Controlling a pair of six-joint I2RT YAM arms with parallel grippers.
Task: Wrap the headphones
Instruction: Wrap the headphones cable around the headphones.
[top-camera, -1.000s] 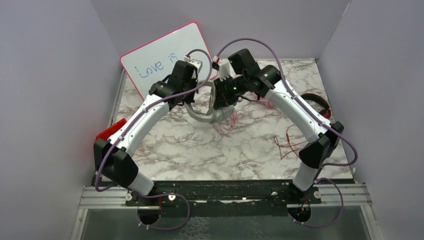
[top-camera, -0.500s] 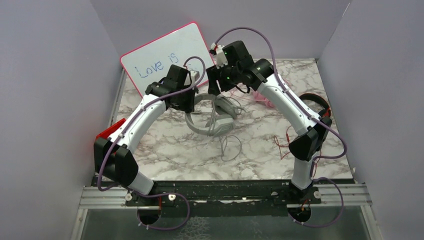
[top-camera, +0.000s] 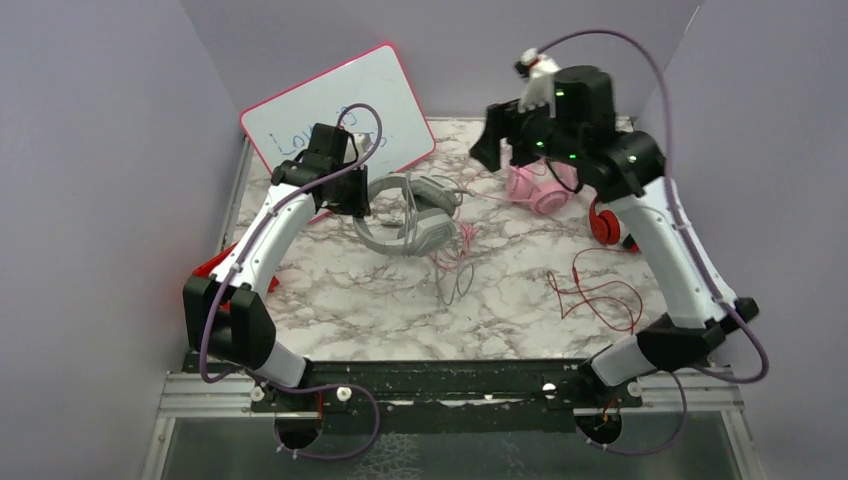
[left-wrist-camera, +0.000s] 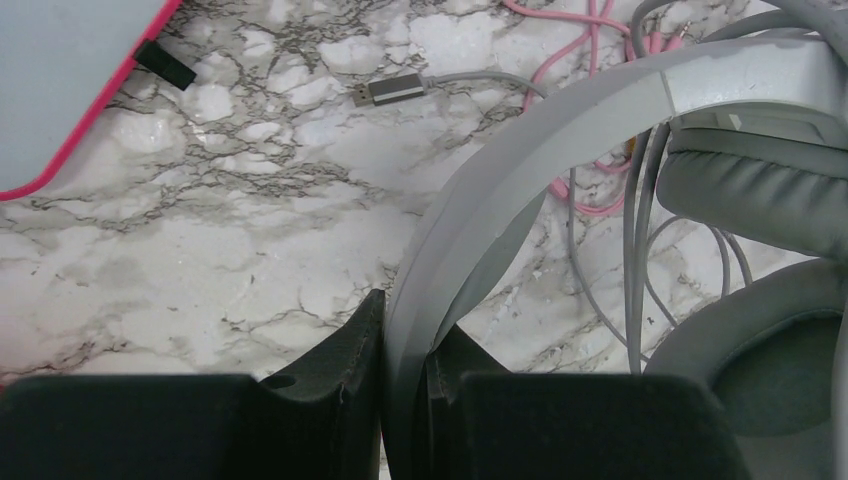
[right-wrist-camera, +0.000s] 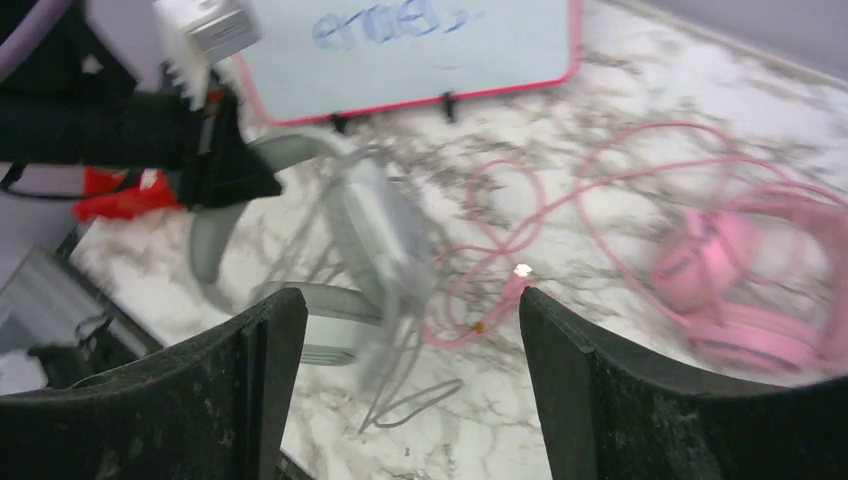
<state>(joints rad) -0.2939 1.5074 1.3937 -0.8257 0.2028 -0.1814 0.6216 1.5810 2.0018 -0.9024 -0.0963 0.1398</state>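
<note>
The grey headphones — pale band, thick padded cups, thin grey cable trailing loose — hang in the air over the middle of the marble table just in front of the whiteboard, their headband pinched tight in the left gripper. The right gripper hangs above the back right, jaws spread wide with nothing between them. That arm half covers the pink headphones and leaves only one cup of the red-and-black headphones showing, their red cable sprawled nearer — and the right wrist view is blurred.
</note>
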